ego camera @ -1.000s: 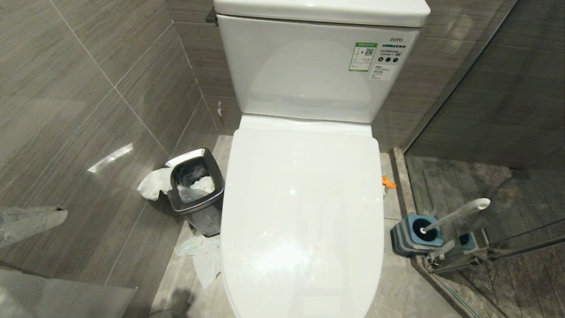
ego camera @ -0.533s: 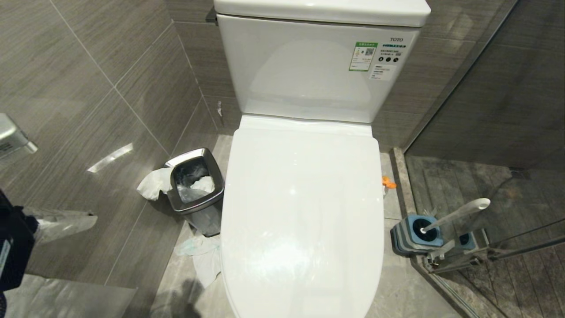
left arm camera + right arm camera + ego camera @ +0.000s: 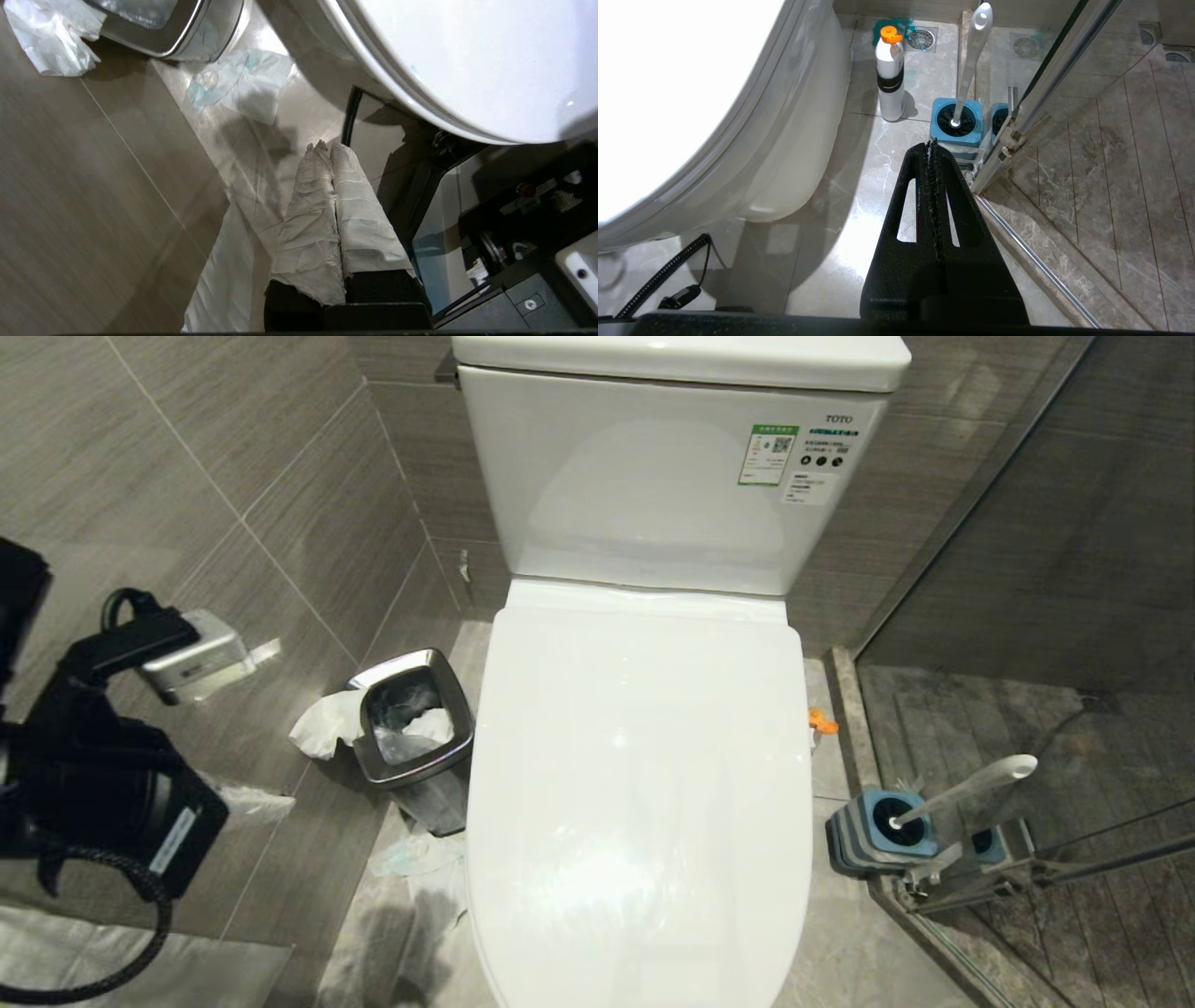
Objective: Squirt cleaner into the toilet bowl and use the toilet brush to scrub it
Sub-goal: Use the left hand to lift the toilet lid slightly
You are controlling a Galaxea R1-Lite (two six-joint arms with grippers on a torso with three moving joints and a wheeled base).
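Grey tiled floor [image 3: 840,971] around the lidded toilet bowl [image 3: 639,784]; left gripper [image 3: 322,149] pressed together.

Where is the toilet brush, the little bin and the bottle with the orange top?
toilet brush [image 3: 971,787], head view, on its white handle.
bin [image 3: 425,768], head view, on its steel rim.
bottle [image 3: 890,81], right wrist view, on its body below the orange cap.

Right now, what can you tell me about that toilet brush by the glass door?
The toilet brush has a long slim white handle, plastic by the look of it, with a flat rounded end pierced by a hole. It leans in a squarish blue-topped holder on the marble floor, its black bristles sunk in the holder's mouth. It stands beside the shower's glass door, near an orange-capped bottle. Nothing grips it.
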